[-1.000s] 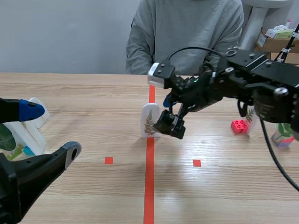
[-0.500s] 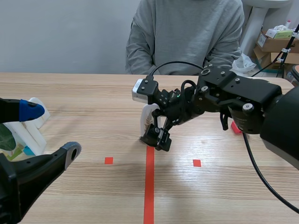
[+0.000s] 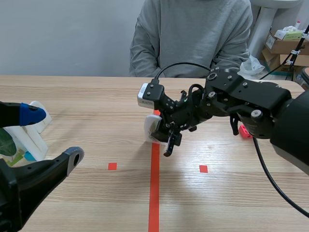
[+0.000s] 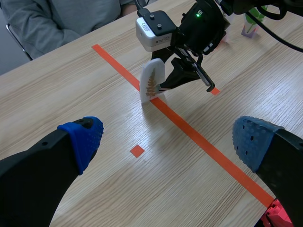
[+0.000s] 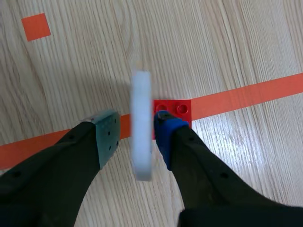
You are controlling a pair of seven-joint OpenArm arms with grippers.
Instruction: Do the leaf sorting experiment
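Left gripper (image 4: 168, 142) nearest, fingers spread wide, nothing between them. Counter (image 3: 217, 203): pale wood grain, orange-red tape line (image 3: 153, 193) down the middle. On that line stands the white leaf card (image 4: 151, 82), on edge, long axis vertical, fern print facing the robot. Right gripper (image 5: 136, 132) straddles it, closing: blue pad touching, green pad just apart. Beyond, person in grey sweatshirt (image 3: 193, 34); grey wall (image 3: 63, 34); cardboard boxes (image 3: 285, 43) far right.

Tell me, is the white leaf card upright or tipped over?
Upright: the leaf card stands on edge on the table, between the right gripper's closing fingers.
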